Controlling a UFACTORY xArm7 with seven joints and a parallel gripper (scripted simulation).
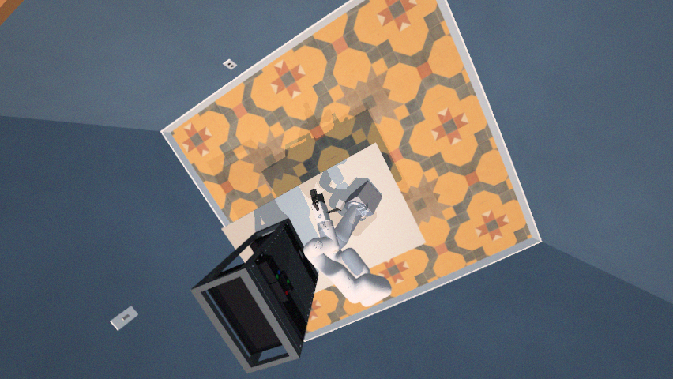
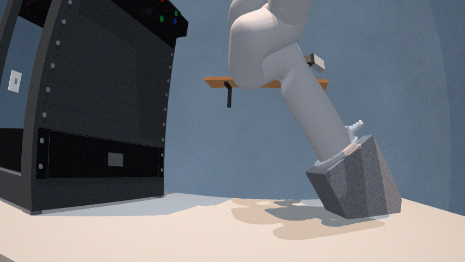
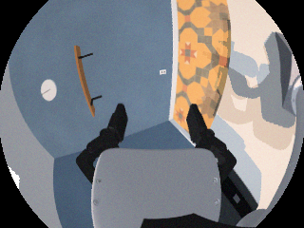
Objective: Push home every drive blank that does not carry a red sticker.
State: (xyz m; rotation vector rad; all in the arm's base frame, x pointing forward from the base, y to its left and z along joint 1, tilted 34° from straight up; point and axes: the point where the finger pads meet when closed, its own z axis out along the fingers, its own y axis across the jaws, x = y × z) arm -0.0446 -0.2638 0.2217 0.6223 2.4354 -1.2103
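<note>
The rack [image 1: 263, 287] stands at one edge of the table [image 1: 395, 221], its storage chassis [image 2: 156, 16] high on the front face with green [image 2: 161, 18] and blue [image 2: 174, 21] stickers showing. The claw [image 1: 316, 200] is released, gripping nothing, well apart from the rack beside the grey pedestal [image 2: 357, 182], with bare table between them.

Top view: high overhead, tilted, far, whole room. Exterior: low, table level, close, facing rack [image 2: 97, 97] front and arm base [image 2: 357, 182]; both shared with top. Wrist: behind fingers, facing wall.
</note>
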